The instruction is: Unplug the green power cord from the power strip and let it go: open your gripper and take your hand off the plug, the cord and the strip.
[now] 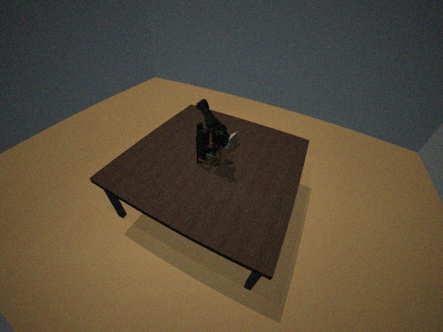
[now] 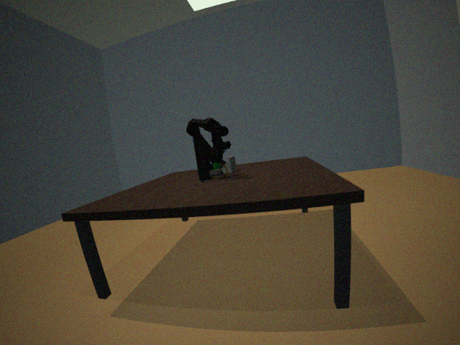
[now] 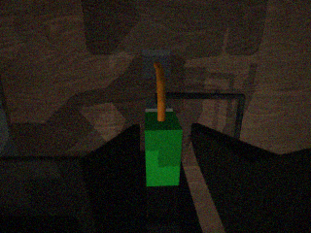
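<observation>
The green plug [image 1: 212, 153] [image 2: 216, 165] [image 3: 163, 157] sits on the small pale power strip [image 1: 210, 157] [image 2: 215, 172], close beside the dark upright piece. In the wrist view only a thin pale edge shows behind the plug. An orange cord [image 3: 160, 92] rises from the plug's far end. My gripper [image 3: 165, 130] is partly open, with one black finger on each side of the plug and a narrow gap showing near each fingertip. It holds nothing. In the top and exterior views the fingertips are dark and hard to make out, just above the plug.
A dark upright piece [image 1: 202, 142] [image 2: 200, 157] stands right beside the strip. A pale tilted panel [image 1: 231, 141] [image 2: 232, 164] stands on the other side of the gripper. A thin dark frame [image 3: 206, 95] lies low beside the strip. All stand on the brown table [image 1: 172, 189] [image 2: 259, 185].
</observation>
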Motion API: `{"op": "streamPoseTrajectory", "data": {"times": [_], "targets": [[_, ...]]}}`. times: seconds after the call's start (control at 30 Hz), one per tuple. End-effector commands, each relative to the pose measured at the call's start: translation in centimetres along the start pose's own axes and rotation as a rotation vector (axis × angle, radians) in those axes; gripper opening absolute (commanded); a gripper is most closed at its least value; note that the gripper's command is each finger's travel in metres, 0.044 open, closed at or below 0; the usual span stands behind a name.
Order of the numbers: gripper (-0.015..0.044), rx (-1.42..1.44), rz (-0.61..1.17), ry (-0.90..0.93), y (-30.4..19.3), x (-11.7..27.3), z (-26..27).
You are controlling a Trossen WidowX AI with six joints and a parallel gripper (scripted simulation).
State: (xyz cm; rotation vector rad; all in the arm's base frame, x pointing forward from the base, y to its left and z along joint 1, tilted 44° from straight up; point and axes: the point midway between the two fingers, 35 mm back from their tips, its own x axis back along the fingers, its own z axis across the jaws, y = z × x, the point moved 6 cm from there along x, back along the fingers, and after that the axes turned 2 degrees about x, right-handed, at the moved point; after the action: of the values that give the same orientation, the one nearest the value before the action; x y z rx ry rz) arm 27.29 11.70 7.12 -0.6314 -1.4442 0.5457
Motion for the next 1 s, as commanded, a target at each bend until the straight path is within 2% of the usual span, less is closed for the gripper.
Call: {"op": "streamPoseTrajectory", "data": {"times": [0.0, 0.6, 0.73, 0.97], "targets": [[0.0160, 0.005, 0.004, -0.001, -0.8, 0.0, 0.1], [0.0160, 0.005, 0.005, -0.001, -1.2, -1.2, 0.2], [0.0055, 0.000, 0.002, 0.001, -1.1, -1.0, 0.2], [0.0008, 0.000, 0.002, 0.001, -1.1, -1.0, 0.2]]}}
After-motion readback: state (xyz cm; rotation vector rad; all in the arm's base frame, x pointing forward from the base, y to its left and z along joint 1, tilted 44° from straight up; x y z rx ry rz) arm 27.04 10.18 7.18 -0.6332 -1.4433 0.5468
